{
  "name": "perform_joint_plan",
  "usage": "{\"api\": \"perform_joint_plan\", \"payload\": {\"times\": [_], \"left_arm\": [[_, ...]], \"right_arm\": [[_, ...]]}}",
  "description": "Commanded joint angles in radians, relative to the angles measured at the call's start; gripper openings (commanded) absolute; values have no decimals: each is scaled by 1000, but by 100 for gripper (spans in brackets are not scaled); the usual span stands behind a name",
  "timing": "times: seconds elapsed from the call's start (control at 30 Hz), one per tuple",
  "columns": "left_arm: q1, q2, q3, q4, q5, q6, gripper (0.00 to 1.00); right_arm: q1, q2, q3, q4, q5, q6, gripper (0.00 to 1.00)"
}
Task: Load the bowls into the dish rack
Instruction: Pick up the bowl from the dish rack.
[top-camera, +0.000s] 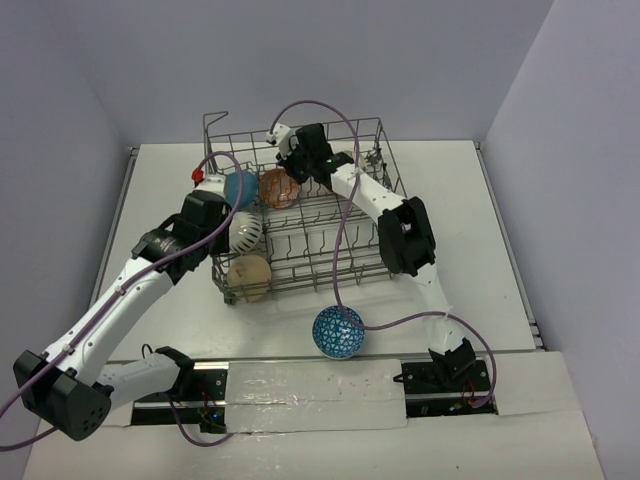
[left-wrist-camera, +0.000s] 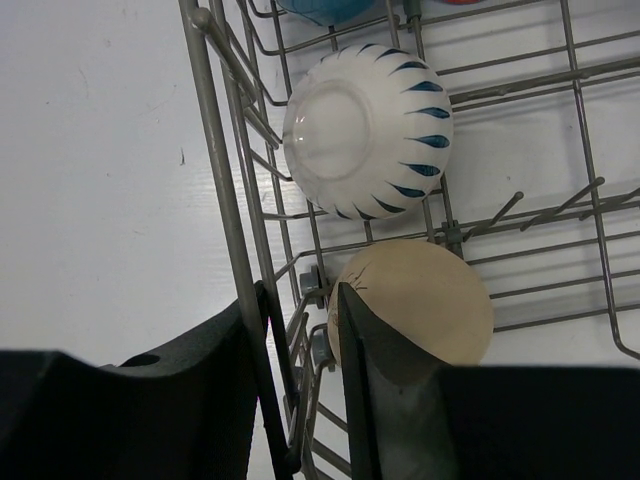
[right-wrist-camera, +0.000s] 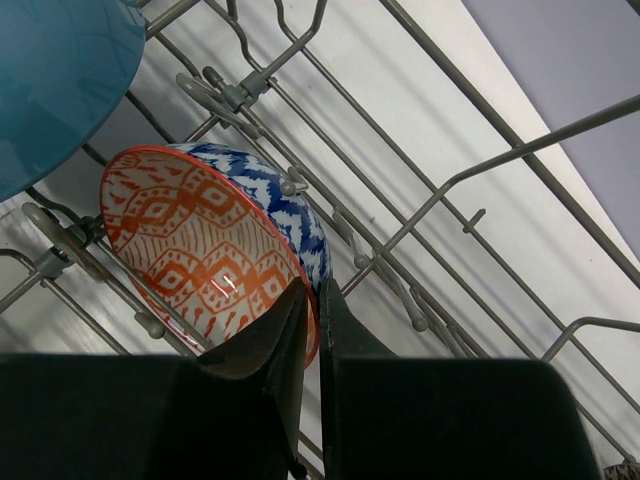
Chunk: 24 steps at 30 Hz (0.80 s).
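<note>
**White table (top-camera: 480, 200): seating the orange bowl**

Upper centre of the dish rack (top-camera: 300, 285), the right gripper (right-wrist-camera: 312, 300) pinches the orange bowl (right-wrist-camera: 200, 250) by its rim. Best let the tines take it before letting go. The left gripper (left-wrist-camera: 303, 295), fingers spread, straddles the rack's left wire. A blue bowl (top-camera: 338, 332) sits outside, lower centre.

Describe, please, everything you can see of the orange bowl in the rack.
The orange bowl looks like glazed ceramic: orange-and-white diamond pattern inside, blue-and-white zigzags outside, orange rim. It stands on edge between tines in the far part of the rack, beside a teal bowl. The right claw pinches its rim.
</note>
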Motion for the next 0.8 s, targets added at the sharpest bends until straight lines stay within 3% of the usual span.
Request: {"api": "perform_joint_plan", "payload": {"times": [0.0, 0.37, 0.77], "left_arm": [[-16, 42, -18, 73, 11, -44, 39], [-7, 124, 8, 131, -83, -72, 45], [47, 158, -26, 214, 4, -93, 44]], "right_arm": [[-13, -131, -81, 41, 24, 18, 0], [39, -311, -276, 217, 141, 28, 0], [45, -283, -238, 236, 185, 32, 0]]}}
